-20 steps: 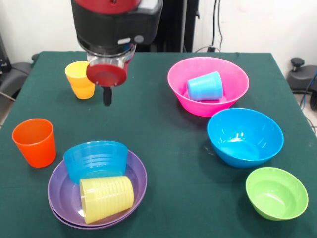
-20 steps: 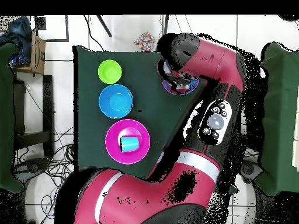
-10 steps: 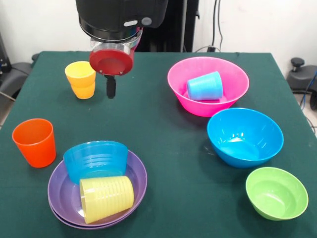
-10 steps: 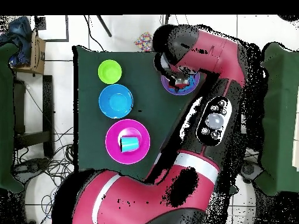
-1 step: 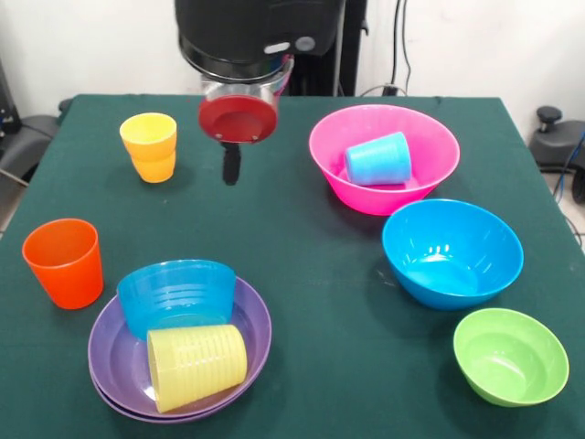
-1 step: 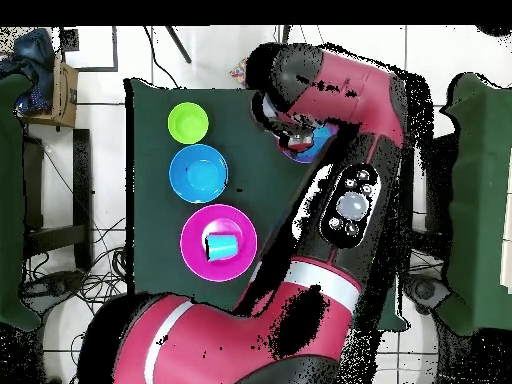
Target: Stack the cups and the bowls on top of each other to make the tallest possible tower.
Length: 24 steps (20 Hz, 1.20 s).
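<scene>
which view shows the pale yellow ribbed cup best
The front view: the pale yellow ribbed cup lies on its side in the purple bowls, fully visible. In the overhead view the arm covers it.

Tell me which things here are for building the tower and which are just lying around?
For the tower: orange cup; ribbed yellow cup; light blue cup; amber cups; purple bowls; small blue bowl; pink bowl; big blue bowl; green bowl.

Just lying about: cables behind the table.

No legible text, label, brand or number anywhere; arm's small markings perhaps too blurred.
</scene>
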### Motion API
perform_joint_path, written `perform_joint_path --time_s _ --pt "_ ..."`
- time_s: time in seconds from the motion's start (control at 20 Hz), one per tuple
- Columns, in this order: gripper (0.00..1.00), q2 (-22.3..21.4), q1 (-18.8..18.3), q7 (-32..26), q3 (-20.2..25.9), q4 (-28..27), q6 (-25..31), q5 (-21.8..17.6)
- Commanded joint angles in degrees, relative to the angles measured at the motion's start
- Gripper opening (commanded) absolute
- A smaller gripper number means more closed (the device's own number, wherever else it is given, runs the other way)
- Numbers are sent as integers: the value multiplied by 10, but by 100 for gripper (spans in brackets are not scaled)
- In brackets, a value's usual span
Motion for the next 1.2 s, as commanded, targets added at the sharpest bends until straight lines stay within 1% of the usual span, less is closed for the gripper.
perform_joint_path --time_s 0.05,0.3,0.45,0.65,0.85,1.0,1.2 --pt "100 7 22 41 46 41 -32 -12" --pt "100 11 31 71 41 45 -42 -5" --pt "100 18 43 104 33 44 -40 0" --pt "100 25 55 132 27 44 -45 8" --pt "100 32 61 147 22 43 -50 17" --pt "100 39 67 172 16 40 -49 30" --pt "100 47 72 181 5 38 -51 41"
